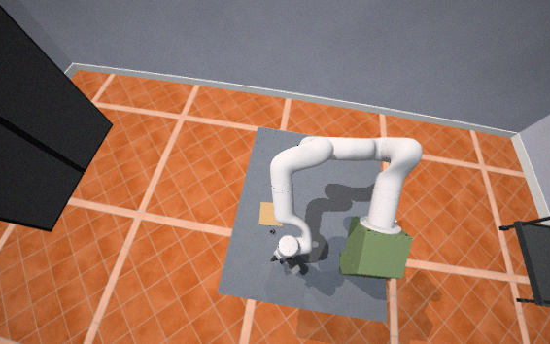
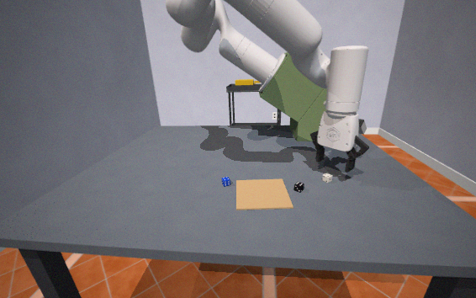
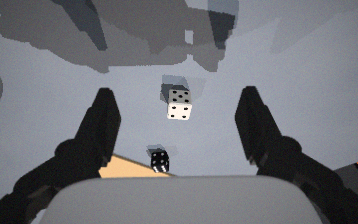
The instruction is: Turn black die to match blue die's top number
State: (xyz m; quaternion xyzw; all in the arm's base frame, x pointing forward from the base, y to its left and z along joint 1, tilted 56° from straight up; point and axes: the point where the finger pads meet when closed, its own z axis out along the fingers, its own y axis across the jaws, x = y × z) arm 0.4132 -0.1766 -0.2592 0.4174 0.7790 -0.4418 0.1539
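Leftmost, the blue die [image 2: 225, 181] rests on the tabletop [image 2: 142, 210] as the reference, then the mat [image 2: 262, 194], then the black die [image 2: 298, 187] just off its right edge, then a white die [image 2: 327, 178]. Rightmost, the claw [image 2: 335, 162] hovers spread and empty.

Three dice lie on the table [image 2: 100, 210]: one black die [image 2: 298, 187], one blue die [image 2: 225, 181] and one white die [image 2: 327, 178]. The white die sits nearest the gripper [image 2: 335, 162], just in front of its spread, empty fingers; the black die lies a little farther out from the gripper; the blue die is the farthest from it, beyond the mat. There is one tan mat [image 2: 263, 194], between the black and blue dice. One robot arm [image 1: 281, 189] carries the one gripper, which has two dark fingers. One green pedestal [image 1: 375, 250] stands at the table's far edge.
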